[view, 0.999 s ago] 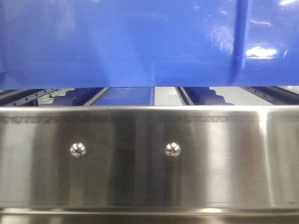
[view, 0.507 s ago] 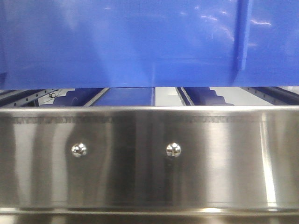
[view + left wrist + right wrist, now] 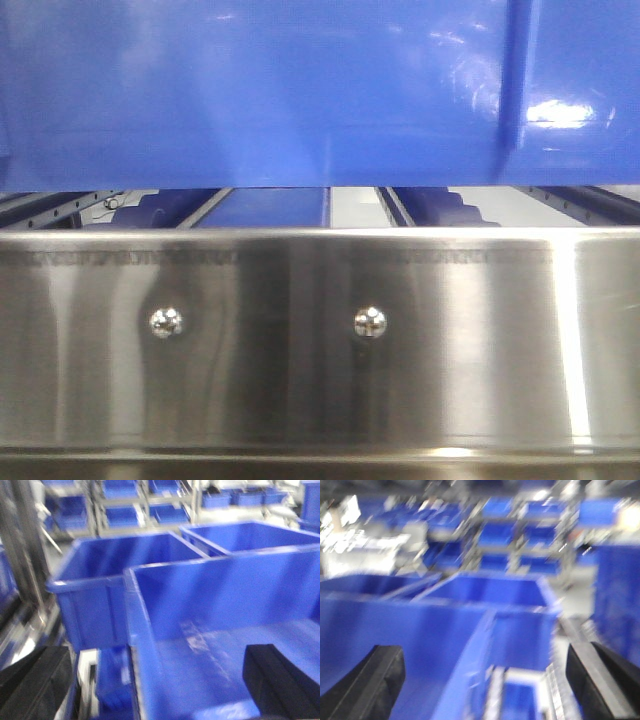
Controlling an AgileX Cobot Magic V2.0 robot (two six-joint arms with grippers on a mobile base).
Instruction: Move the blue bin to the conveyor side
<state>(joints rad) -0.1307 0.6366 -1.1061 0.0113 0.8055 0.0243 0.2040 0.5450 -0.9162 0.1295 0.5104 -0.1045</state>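
Note:
The blue bin (image 3: 300,90) fills the top of the front view, its glossy wall with one vertical rib hanging above a steel rail. In the left wrist view the bin's (image 3: 200,605) left wall runs between the widely spread black fingers of my left gripper (image 3: 157,685), which is open. The right wrist view is blurred. There the bin's (image 3: 420,640) right wall passes between the spread fingers of my right gripper (image 3: 487,685), also open. Neither pair of fingers visibly touches the wall. The conveyor side is partly in view.
A shiny stainless-steel rail (image 3: 450,340) with two rivets crosses the front view below the bin. Two more blue crates (image 3: 115,575) (image 3: 250,532) stand right behind the bin. Shelving racks with small blue bins (image 3: 520,535) line the background.
The bin's wall stays almost where it was in the front view. Only the light glints on it and on the rail shift.

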